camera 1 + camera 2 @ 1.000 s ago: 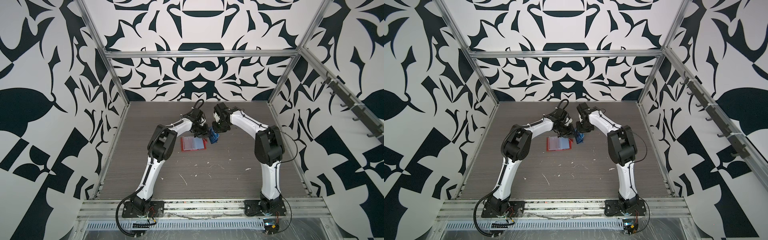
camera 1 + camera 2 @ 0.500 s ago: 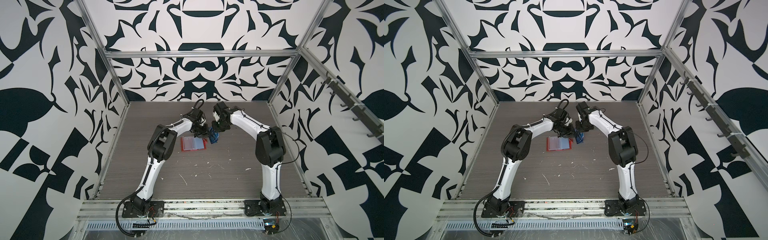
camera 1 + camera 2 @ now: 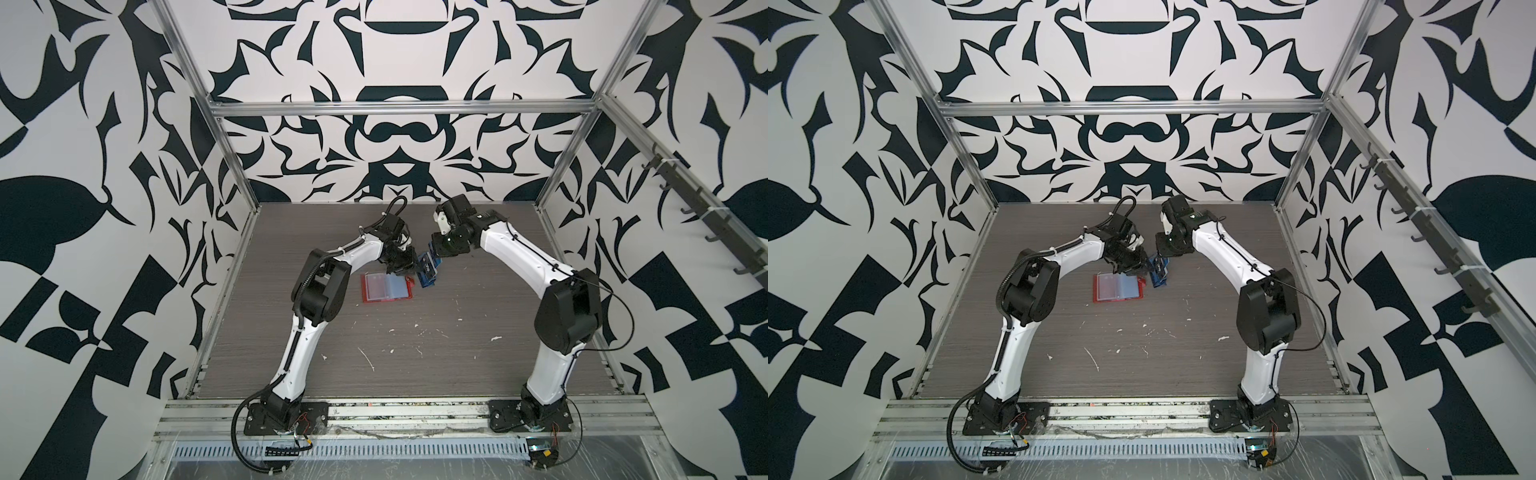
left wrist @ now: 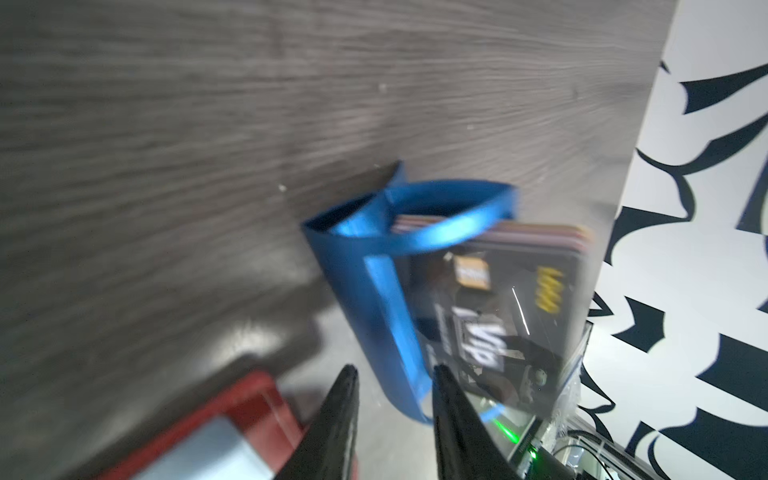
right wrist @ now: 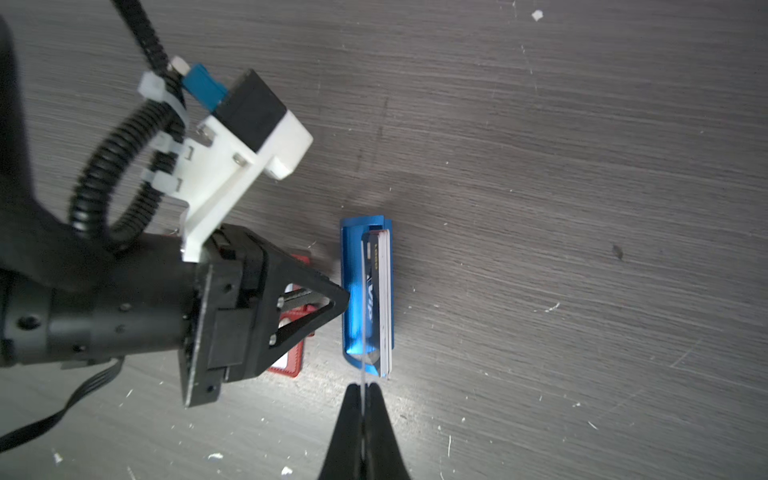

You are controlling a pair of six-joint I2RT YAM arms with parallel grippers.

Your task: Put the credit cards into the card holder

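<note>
The credit cards [image 5: 380, 291] stand on edge as a stack in a small blue rack [image 5: 353, 257], a dark card lettered "VIP" facing out. The front card [image 5: 364, 376], seen only as a thin edge, is pinched between the closed fingertips of the right claw [image 5: 363, 392]. The left claw [image 4: 395, 370] stands part-open with the rack's blue side wall in the gap between its fingers; I cannot tell whether it presses on the wall.

Just beside the rack, the red card holder [image 3: 364, 289] lies open and flat on the counter [image 3: 415, 353], toward its back middle, with its clear pockets facing up. The left claw hangs over the holder's end nearest the rack and hides most of that end in the right wrist view. Both arms lean in from either side, so the rack sits crowded between them. White scraps [image 3: 368, 359] litter the counter nearer the arm bases, well apart from the holder.
</note>
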